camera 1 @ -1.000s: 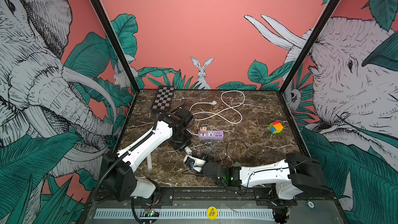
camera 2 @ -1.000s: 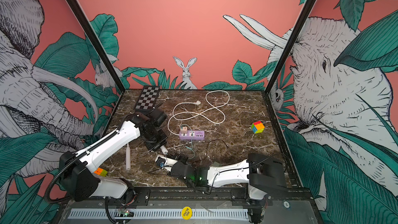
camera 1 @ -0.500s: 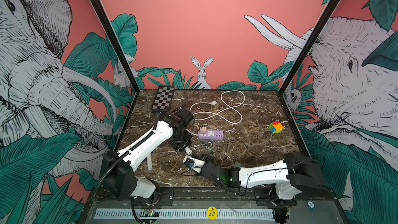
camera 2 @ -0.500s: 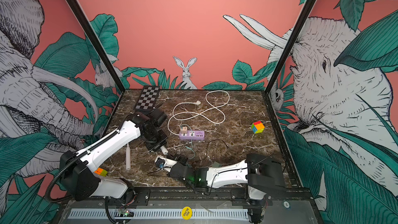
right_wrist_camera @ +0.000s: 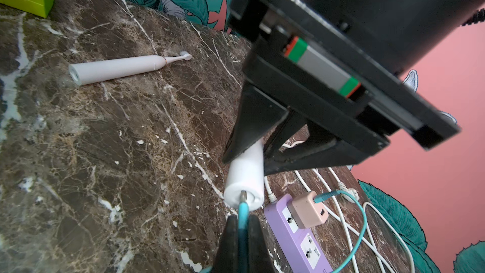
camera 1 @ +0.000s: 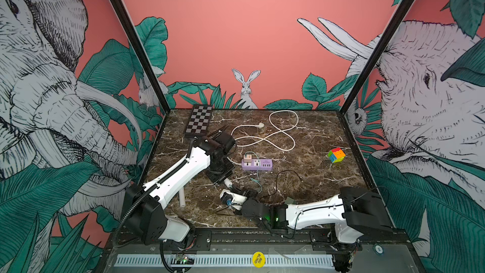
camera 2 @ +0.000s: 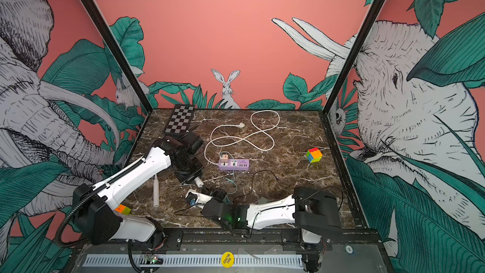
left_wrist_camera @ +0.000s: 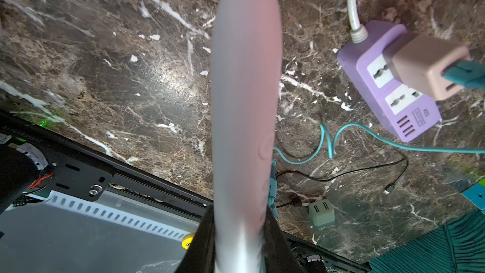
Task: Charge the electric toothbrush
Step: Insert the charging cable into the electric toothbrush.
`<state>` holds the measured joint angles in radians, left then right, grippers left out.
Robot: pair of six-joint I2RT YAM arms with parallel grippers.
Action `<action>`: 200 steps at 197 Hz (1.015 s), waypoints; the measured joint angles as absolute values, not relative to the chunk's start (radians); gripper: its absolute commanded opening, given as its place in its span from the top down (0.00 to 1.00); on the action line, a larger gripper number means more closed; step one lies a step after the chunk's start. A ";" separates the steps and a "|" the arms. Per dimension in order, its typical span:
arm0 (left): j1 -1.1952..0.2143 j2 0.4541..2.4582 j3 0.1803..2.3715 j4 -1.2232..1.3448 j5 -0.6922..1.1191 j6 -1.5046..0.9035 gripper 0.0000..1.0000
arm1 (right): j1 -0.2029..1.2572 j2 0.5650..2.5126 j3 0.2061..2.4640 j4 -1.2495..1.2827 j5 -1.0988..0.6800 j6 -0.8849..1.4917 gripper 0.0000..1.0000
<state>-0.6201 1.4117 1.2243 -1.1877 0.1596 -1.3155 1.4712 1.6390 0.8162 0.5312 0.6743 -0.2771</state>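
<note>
– Between the two grippers, low over the front of the bench [right_wrist_camera: 105,153], hangs the brush [right_wrist_camera: 245,179]; its white handle is clamped in the left gripper [right_wrist_camera: 249,158], whose jaws are closed partway around the barrel.
– Which way does it lie?
– Long axis tilted, base end lower and pointing at the right gripper [right_wrist_camera: 242,228]; head end away behind the left gripper; the flat base faces the plug [right_wrist_camera: 243,212] nearly head-on.
– And the right one?
– Pinched fully shut on the teal plug; its metal tip touches the base face, at or just off the port; whether it has gone in I cannot tell.
– So the next move?
– My judgement: a short push along the brush's axis; the plug looks roughly in line, yet a sideways slip would scrape the tip across the base rather than seat it.
– Is the other end plugged in?
– Yes; the cable [right_wrist_camera: 362,221] runs back to the pink adapter [right_wrist_camera: 308,210], seated in the purple strip [right_wrist_camera: 296,235] just beside; a second brush [right_wrist_camera: 118,69] lies flat on the bench, well apart.
</note>
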 measured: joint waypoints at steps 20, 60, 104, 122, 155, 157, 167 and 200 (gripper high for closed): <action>-0.619 1.406 1.223 -1.176 0.160 -1.318 1.00 | 1.471 1.645 0.815 0.551 0.692 -0.283 1.00; -0.618 1.398 1.223 -1.163 0.152 -1.320 1.00 | 1.471 1.665 0.810 0.603 0.720 -0.297 1.00; -0.623 1.393 1.223 -1.151 0.137 -1.329 1.00 | 1.453 1.663 0.810 0.608 0.710 -0.270 1.00; -0.627 1.393 1.223 -1.135 0.129 -1.336 1.00 | 1.443 1.663 0.810 0.609 0.710 -0.265 1.00; -0.633 1.392 1.223 -1.124 0.113 -1.343 1.00 | 1.430 1.658 0.810 0.605 0.692 -0.257 1.00; -0.633 1.392 1.223 -1.123 0.113 -1.343 1.00 | 1.430 1.658 0.810 0.604 0.691 -0.256 1.00; -0.633 1.391 1.223 -1.122 0.113 -1.343 1.00 | 1.427 1.654 0.809 0.602 0.685 -0.255 1.00; -0.638 1.387 1.223 -1.110 0.116 -1.346 1.00 | 1.419 1.637 0.796 0.601 0.670 -0.253 1.00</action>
<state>-0.6376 1.3872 1.2228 -1.1099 0.1158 -1.3457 1.4189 1.6371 0.7963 0.6010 0.6704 -0.2531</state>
